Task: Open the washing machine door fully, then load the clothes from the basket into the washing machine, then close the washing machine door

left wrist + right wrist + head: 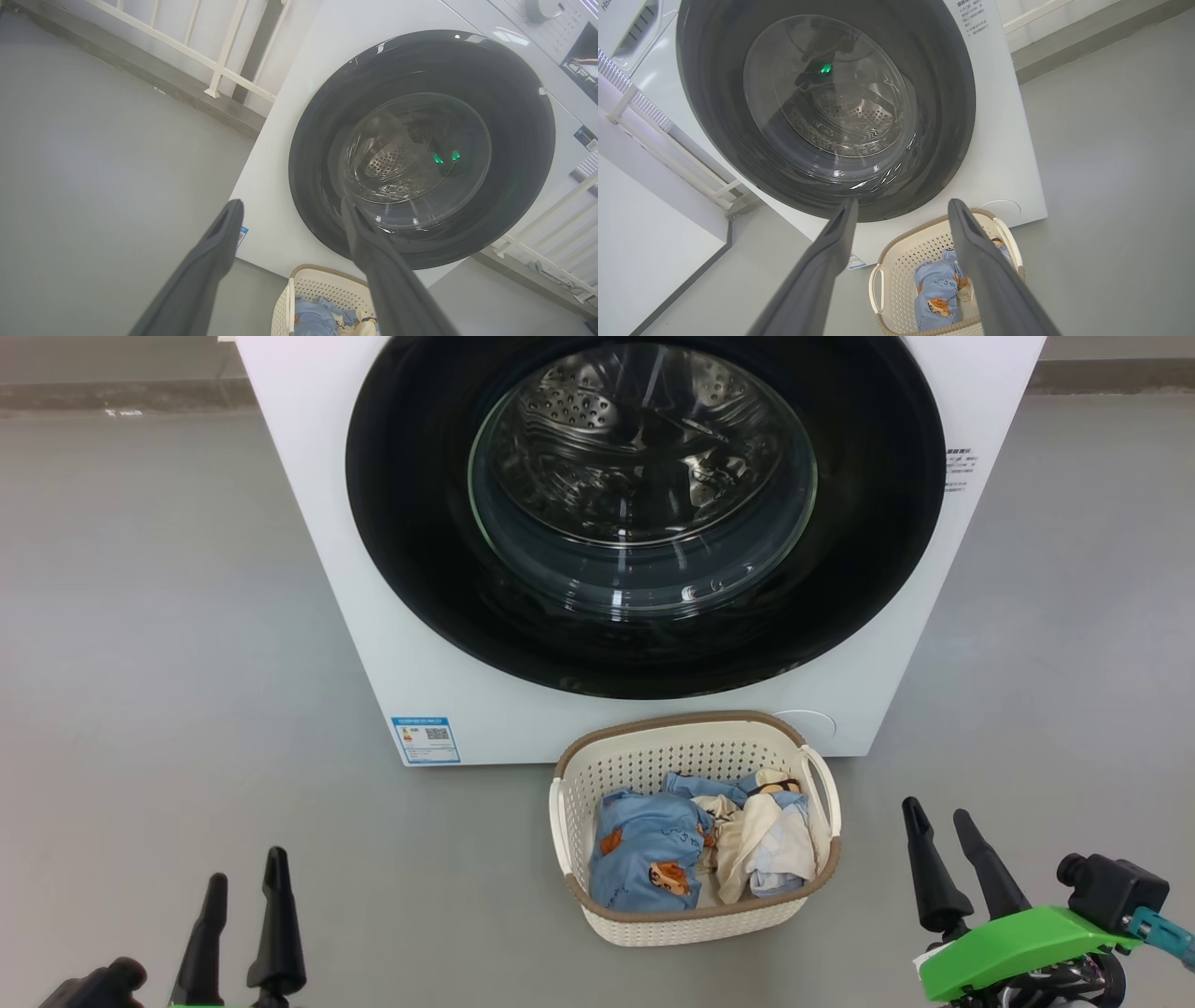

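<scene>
The white washing machine stands before me with its round glossy black door shut flat against the front; the steel drum shows through the glass window. On the floor in front sits the cream basket holding light blue and cream clothes. My left gripper is open at the lower left, well left of the basket. At the lower right, my right gripper stands open beside the basket. Both wrist views look up at the door past spread fingers, with the basket below.
Grey floor spreads on both sides of the machine. A white railing and a low kerb run along the wall behind it. A blue label sticker marks the machine's lower left front.
</scene>
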Motion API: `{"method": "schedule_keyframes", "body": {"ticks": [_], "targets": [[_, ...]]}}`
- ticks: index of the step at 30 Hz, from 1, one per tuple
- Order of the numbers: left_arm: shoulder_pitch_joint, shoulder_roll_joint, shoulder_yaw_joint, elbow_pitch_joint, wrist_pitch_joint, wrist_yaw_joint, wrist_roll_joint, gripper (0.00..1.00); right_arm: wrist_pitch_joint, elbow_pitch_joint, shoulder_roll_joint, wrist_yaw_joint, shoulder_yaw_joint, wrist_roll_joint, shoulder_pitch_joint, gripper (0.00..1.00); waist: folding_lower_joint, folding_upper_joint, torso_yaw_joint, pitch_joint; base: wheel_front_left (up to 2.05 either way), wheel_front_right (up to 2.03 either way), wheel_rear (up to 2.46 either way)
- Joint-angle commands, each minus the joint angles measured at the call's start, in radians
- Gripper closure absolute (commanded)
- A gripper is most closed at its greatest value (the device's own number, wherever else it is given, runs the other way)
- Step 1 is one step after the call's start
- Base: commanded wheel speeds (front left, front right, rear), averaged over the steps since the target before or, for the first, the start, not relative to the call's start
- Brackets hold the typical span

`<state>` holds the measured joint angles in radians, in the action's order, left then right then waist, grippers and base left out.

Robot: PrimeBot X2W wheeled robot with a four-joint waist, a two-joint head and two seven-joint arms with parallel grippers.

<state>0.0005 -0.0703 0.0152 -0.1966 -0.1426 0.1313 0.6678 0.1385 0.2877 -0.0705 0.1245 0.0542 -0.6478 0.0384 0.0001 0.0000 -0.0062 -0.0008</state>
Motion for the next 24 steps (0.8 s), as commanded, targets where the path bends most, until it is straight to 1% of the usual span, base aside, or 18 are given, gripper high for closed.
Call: {"method": "schedule_keyframes", "body": {"ticks": [1,10,16,24], "targets": [[-0.017,-0.017,0.022,0.035,-0.013,0.000,-0.030,0.00,0.016,-0.028,-0.017,0.004,0.019,0.031,0.045,0.00,0.0000,0.0000,0.000,0.000,0.00,0.00,0.00],[-0.020,-0.022,0.015,0.031,-0.039,0.000,-0.105,0.00,0.043,-0.034,-0.024,0.005,0.035,0.125,0.050,0.00,0.0000,0.0000,-0.001,0.001,0.00,0.00,0.00],[-0.019,-0.038,-0.015,0.033,-0.057,0.000,-0.135,0.00,0.060,-0.041,-0.028,0.005,0.041,0.192,0.051,0.00,0.0000,0.0000,-0.001,0.000,0.00,0.00,0.00],[-0.023,-0.053,-0.022,0.036,-0.080,-0.001,-0.226,0.00,0.084,-0.048,-0.030,0.006,0.051,0.282,0.052,0.00,0.0000,0.0000,-0.001,0.000,0.00,0.00,0.00]]}}
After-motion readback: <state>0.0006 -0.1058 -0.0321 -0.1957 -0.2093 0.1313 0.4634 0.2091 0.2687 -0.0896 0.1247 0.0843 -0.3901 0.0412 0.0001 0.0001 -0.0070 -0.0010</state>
